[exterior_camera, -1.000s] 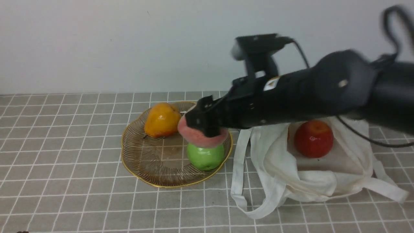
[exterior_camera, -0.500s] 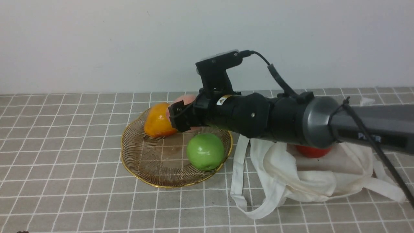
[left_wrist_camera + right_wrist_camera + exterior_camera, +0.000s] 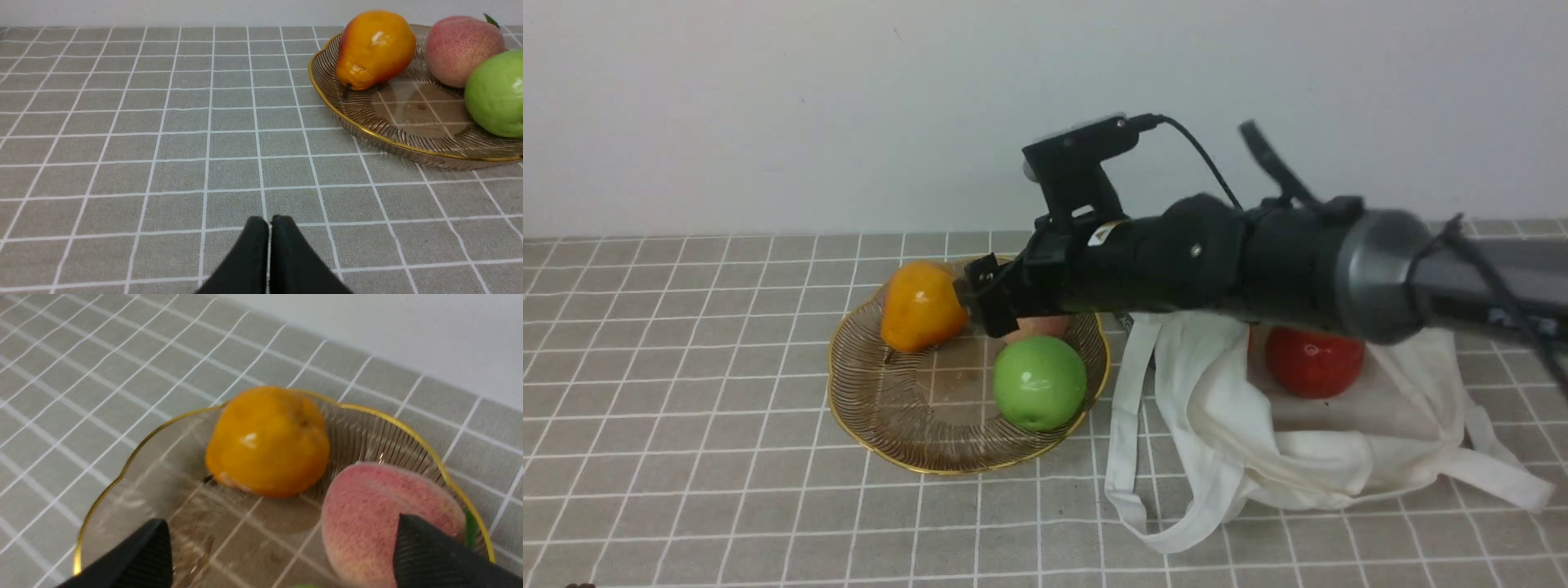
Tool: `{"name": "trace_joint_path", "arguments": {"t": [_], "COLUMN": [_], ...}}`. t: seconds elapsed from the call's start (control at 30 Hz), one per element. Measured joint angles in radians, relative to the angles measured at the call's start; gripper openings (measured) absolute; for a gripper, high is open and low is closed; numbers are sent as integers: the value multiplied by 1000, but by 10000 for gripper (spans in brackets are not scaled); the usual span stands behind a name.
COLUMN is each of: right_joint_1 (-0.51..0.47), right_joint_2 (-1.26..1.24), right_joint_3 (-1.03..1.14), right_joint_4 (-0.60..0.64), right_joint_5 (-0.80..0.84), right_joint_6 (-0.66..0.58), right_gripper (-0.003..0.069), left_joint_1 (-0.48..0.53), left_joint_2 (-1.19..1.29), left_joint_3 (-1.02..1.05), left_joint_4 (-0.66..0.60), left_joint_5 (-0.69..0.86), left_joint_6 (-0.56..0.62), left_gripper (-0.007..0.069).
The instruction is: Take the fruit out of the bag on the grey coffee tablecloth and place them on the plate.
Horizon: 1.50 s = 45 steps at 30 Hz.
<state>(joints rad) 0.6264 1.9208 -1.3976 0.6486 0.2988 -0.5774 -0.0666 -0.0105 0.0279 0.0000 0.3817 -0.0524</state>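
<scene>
Gently, we should raise our right jaws, which stand wide apart over the pink, fuzzy toy peach [image 3: 367, 514], without brushing it. It rests on the ribbed, gold-rimmed see-through plate [image 3: 915, 467] beside the glossy green toy apple [image 3: 1039, 382], its skin matte and speckled, a green leaf behind. Our left jaws are pressed together, empty, low over the surface.

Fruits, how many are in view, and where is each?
4: pear, peach and green apple on the plate; red apple in the bag. More may hide behind the right arm.
</scene>
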Motion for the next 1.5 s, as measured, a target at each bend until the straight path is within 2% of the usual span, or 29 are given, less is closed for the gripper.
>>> {"name": "trace_joint_path", "arguments": {"t": [0.07,0.13,0.17,0.2,0.23,0.27,0.3,0.33,0.37,0.4,0.5,0.6,0.73,0.83,1.0,1.07,1.1,1.13,1.23,1.37,1.5], "right_joint_1": [-29,-61,-90,-98,-119,-154,-154,-183,-194,-221,-247,-250,-250,-250,-250,-250,-250,-250,-250,-250,-250], "right_joint_2": [-65,-139,-200,-218,-272,-334,-334,-393,-418,-481,-606,-752,-946,-1118,-1362,-1430,-1434,-1461,-1495,-1501,-1501], "right_joint_3": [0,0,0,0,-1,-2,-2,-2,-2,1,51,169,341,532,866,1005,1005,1065,1146,1188,1208], "right_joint_4": [-28,-68,-101,-106,-138,-181,-181,-225,-244,-297,-363,-393,-413,-428,-427,-427,-427,-427,-427,-427,-426], "right_joint_5": [140,276,377,406,489,586,586,682,722,820,919,928,854,705,306,91,76,-26,-189,-272,-267], "right_joint_6": [11,47,89,101,140,178,178,210,223,260,324,372,407,409,409,409,409,409,409,409,409], "right_gripper": [638,584,529,512,463,376,376,292,254,155,25,-8,-13,-14,-14,-14,-14,-14,-14,-14,-14], "left_joint_1": [0,0,0,0,0,0,0,0,0,0,0,0,0,0,0,0,0,0,0,0,0], "left_joint_2": [0,0,0,0,0,0,0,0,0,0,0,0,0,0,0,0,0,0,0,0,0], "left_joint_3": [0,0,0,0,0,0,0,0,0,0,0,0,0,0,0,0,0,0,0,0,0], "left_joint_4": [0,0,0,0,0,0,0,0,0,0,0,0,0,0,0,0,0,0,0,0,0], "left_joint_5": [0,0,0,0,0,0,0,0,0,0,0,0,0,0,0,0,0,0,0,0,0], "left_joint_6": [0,0,0,0,0,0,0,0,0,0,0,0,0,0,0,0,0,0,0,0,0], "left_gripper": [-8,-8,-8,-8,-8,-8,-8,-8,-8,-8,-8,-8,-8,-8,-8,-8,-8,-8,-8,-8,-8]}}
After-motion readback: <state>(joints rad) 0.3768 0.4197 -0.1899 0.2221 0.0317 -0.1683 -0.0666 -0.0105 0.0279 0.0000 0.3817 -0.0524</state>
